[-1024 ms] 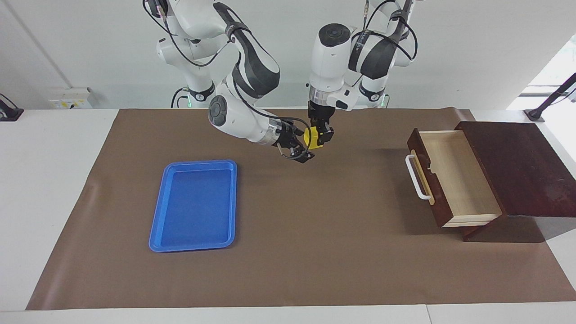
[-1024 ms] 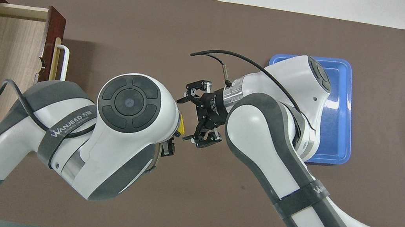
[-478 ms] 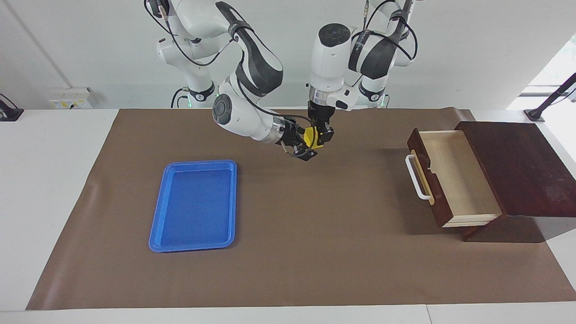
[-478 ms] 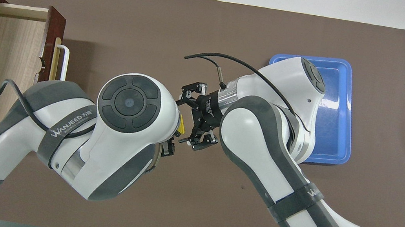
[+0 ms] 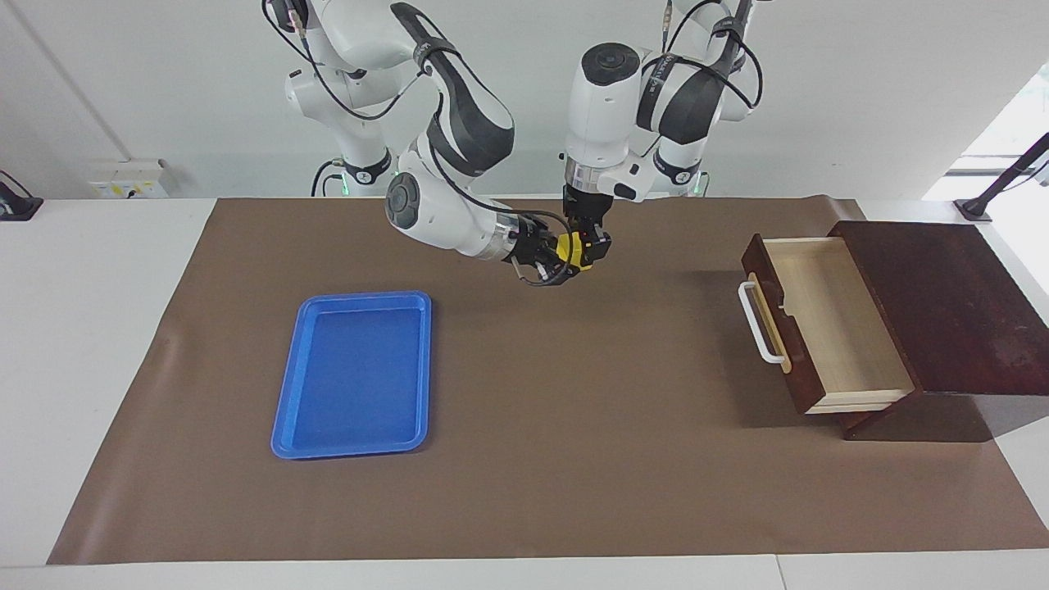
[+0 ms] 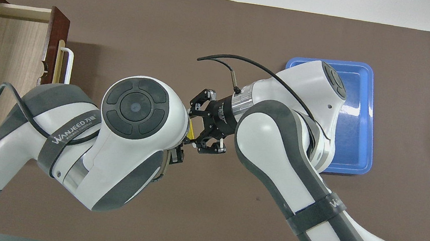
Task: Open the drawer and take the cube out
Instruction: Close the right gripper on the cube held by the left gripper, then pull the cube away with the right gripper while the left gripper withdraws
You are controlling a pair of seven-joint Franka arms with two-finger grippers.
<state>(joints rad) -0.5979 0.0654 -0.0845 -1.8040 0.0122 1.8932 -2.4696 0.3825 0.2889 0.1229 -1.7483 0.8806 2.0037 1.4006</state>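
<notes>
We list a white table (image 5: 90, 344) under a brown mat (image 5: 574, 459) that covers most of its top, with bare white margins at both ends and along the edges. We record a plain white wall (image 5: 860, 90) past the table. We note a white socket box (image 5: 131, 182) low on that wall, toward the right arm's end. We count two black clamps on the table's edge, one (image 5: 16, 205) at that end and one (image 5: 996, 190) at the left arm's end. We see a bright window (image 5: 1012, 135) at the left arm's end. The light is even and soft.
</notes>
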